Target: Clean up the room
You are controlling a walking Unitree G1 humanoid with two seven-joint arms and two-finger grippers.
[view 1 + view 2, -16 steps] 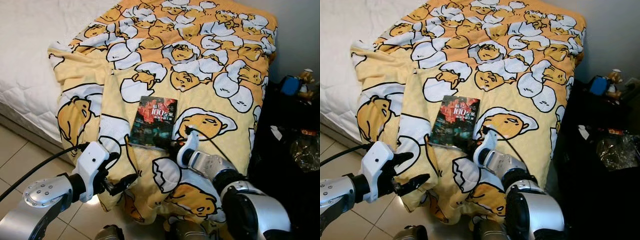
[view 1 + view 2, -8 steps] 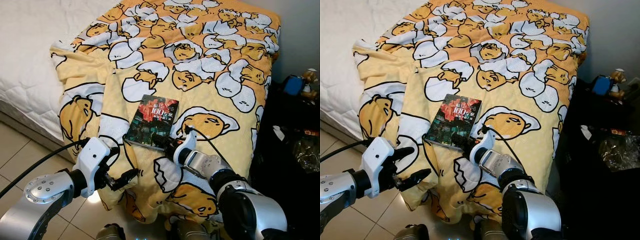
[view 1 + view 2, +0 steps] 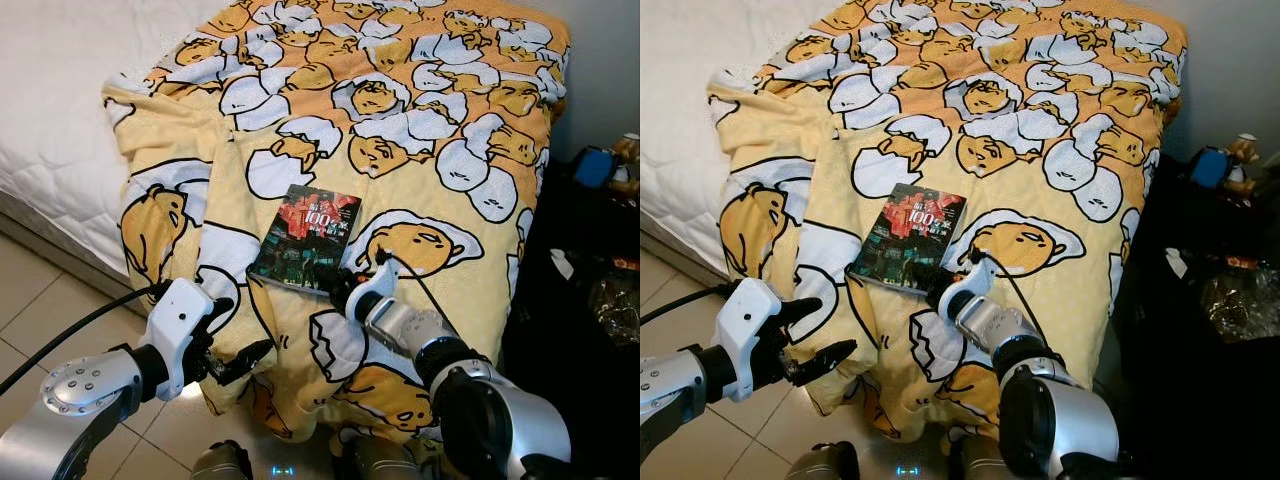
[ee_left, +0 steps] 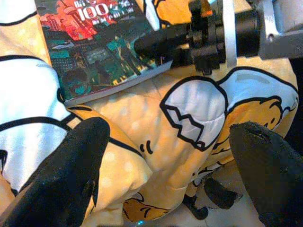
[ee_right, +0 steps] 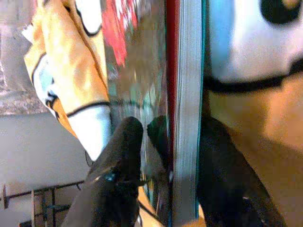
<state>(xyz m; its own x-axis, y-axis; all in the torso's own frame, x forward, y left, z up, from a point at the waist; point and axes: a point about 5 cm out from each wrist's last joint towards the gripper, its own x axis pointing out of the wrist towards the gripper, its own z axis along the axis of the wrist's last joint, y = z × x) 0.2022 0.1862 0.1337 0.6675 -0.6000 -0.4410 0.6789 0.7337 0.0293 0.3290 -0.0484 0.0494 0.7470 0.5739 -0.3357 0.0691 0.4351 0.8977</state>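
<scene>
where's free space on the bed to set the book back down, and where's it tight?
Free: the blanket beyond the book, toward its far edge, and the white mattress to the blanket's left. Tight: the near corner, where the right gripper straddles the book's edge and the open left gripper hovers by the draped hem. The dark cluttered surface right of the bed is crowded.

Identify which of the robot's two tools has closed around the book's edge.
The right tool: its fingers straddle the book at its near corner, while the left tool hangs open beside the blanket.
</scene>
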